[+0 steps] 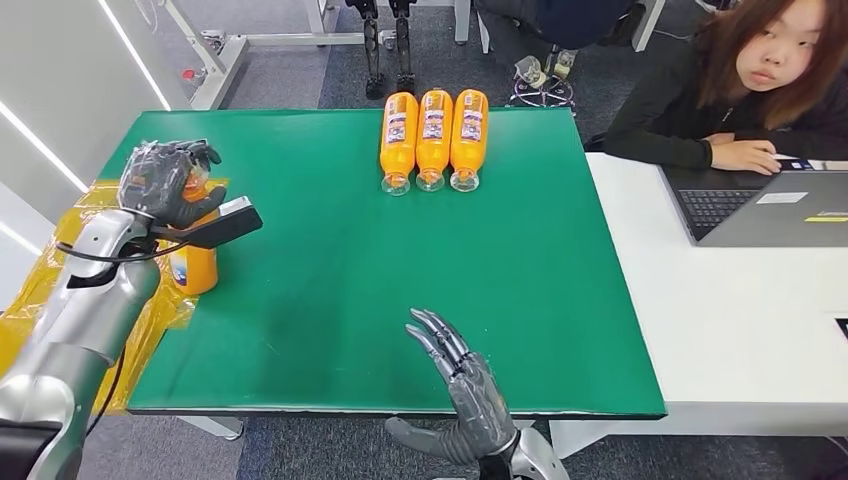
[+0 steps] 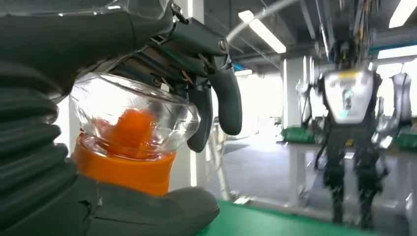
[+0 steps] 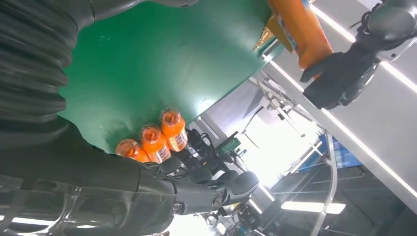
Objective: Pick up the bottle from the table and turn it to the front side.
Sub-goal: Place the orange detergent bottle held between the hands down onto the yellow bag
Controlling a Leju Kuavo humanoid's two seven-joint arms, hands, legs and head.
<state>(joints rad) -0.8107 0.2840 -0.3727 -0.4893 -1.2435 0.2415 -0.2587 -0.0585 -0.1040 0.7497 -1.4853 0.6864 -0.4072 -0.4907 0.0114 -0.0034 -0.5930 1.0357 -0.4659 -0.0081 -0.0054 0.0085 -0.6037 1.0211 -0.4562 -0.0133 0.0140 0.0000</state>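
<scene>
Left hand (image 1: 168, 180) wraps bottle (image 1: 195, 266) at the mat's left edge, fingers over its clear upper end, likely so the wrist can rotate it to face front. Bottle upright, over yellow sheet (image 1: 40, 290). Right hand (image 1: 462, 385) hangs at near edge, fingers apart, holding nothing. 3 bottles (image 1: 433, 135) lie side by side at far edge, touching. Person's laptop (image 1: 770, 205) far right; nothing obstructs

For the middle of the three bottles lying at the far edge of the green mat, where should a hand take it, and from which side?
Probably from above, around the upper body of the middle bottle. It lies flat, neck toward the robot, with a bottle touching it on each side, so its flanks look closed to fingers. The right hand, open over the near edge of the mat, looks free to try; the left hand already holds a bottle.
</scene>
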